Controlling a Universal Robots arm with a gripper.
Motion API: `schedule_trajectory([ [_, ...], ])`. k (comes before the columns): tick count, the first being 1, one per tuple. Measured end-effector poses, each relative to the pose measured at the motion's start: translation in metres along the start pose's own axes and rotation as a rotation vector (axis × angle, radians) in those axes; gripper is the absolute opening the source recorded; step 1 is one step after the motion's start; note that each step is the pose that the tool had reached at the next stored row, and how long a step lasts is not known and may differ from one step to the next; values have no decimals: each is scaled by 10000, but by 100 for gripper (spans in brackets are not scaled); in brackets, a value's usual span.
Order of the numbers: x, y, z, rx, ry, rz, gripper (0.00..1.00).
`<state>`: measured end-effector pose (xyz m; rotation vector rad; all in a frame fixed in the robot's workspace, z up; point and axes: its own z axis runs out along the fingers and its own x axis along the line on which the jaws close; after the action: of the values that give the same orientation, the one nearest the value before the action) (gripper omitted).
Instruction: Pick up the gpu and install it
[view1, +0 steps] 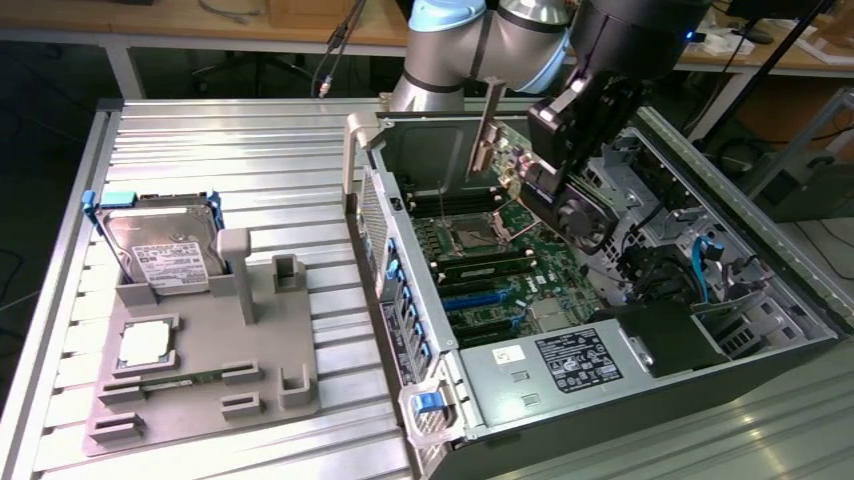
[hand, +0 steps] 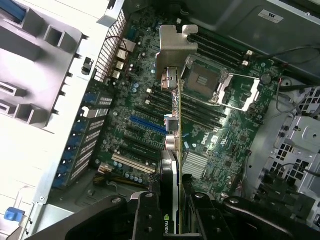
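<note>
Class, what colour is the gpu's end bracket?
Silver; the gpu's bracket shows best in the wrist view.

The gpu (hand: 173, 145) carries a small green Nvidia eye logo (hand: 166, 223) on its black shroud (hand: 168, 192). White lettering (hand: 202, 136) on the motherboard (hand: 145, 100) beside the heatsink (hand: 195, 165) reads Dell. The black and white labels (view1: 577, 360) on the power supply (view1: 534, 392), the white label (view1: 171, 258) on the hard drive (view1: 134, 225) and a white sticker (hand: 270, 15) on the case wall (hand: 230, 12) bear print too small to make out.
</note>
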<state>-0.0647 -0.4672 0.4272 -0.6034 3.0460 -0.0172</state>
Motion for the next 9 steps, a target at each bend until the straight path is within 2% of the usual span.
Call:
schedule_trajectory([
  [9,0,0,0,-10,-6,-300,27],
])
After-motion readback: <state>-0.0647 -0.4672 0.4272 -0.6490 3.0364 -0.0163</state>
